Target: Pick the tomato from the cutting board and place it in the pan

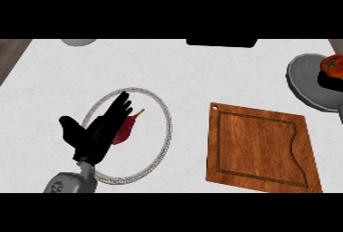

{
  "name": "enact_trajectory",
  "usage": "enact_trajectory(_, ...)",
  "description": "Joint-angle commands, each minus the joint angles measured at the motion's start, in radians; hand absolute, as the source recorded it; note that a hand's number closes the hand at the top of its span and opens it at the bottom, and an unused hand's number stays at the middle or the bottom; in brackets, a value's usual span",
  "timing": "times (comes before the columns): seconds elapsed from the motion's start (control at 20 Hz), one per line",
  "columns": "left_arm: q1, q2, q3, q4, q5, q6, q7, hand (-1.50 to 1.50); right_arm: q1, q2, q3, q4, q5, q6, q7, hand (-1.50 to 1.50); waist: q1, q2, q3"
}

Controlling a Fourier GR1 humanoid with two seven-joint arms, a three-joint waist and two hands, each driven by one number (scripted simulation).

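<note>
Head view: my left hand [94,133] rests open, fingers straight, at lower left, over a round plate [163,113] w/ a rope-like rim. It holds nothing. A dark red pear [127,128] lies on that plate, partly hidden by my fingers.

The board [258,147] sits at centre-right on the white tabletop [201,72], and its top is bare: no tomato on it.

The tomato [333,66] is at the far right edge, over the grey pan [305,77], which is cut off by the frame. A dark shape just below the tomato is, I judge, my right hand [330,82]; too little shows to say whether its fingers are curled round the tomato or straight, so cannot tell.

Progress, as I read it: the pick is done, since the board is empty, and the carry is done too, w/ the tomato already above or inside the pan. I can't tell if it rests on the pan's floor or hangs just over it. What's left, prob.: set it down if not yet down, let go, draw my right hand back. Left hand has no part in this.

A grey round thing [79,42] and a black block [221,43] show at the top edge, well apart from the work.
</note>
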State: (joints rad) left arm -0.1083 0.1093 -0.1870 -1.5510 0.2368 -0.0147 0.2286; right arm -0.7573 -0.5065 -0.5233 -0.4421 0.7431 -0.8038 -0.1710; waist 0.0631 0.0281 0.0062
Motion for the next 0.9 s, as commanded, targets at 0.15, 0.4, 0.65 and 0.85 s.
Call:
enact_trajectory(0.15, -0.013, 0.001, -0.016, 0.001, -0.009, -0.020, -0.008, 0.00, -0.037, -0.104, 0.017, 0.245, 0.063, 0.138, 0.134, -1.50, 0.033, 0.013, 0.000)
enact_trajectory(0.4, -0.015, -0.026, -0.025, 0.009, -0.013, -0.001, -0.003, 0.00, -0.053, -0.082, -0.037, 0.246, -0.007, 0.188, 0.040, -1.50, 0.026, 0.013, 0.004)
enact_trajectory(0.65, -0.009, -0.003, 0.000, 0.015, -0.001, -0.016, -0.003, 0.00, -0.044, -0.039, -0.182, 0.168, -0.182, 0.218, -0.175, -1.50, 0.007, 0.009, 0.008)
enact_trajectory(0.85, -0.009, -0.012, 0.001, -0.014, -0.004, -0.001, -0.004, 0.00, -0.048, -0.086, -0.290, 0.167, -0.305, 0.336, -0.244, -1.50, -0.005, 0.002, 0.005)
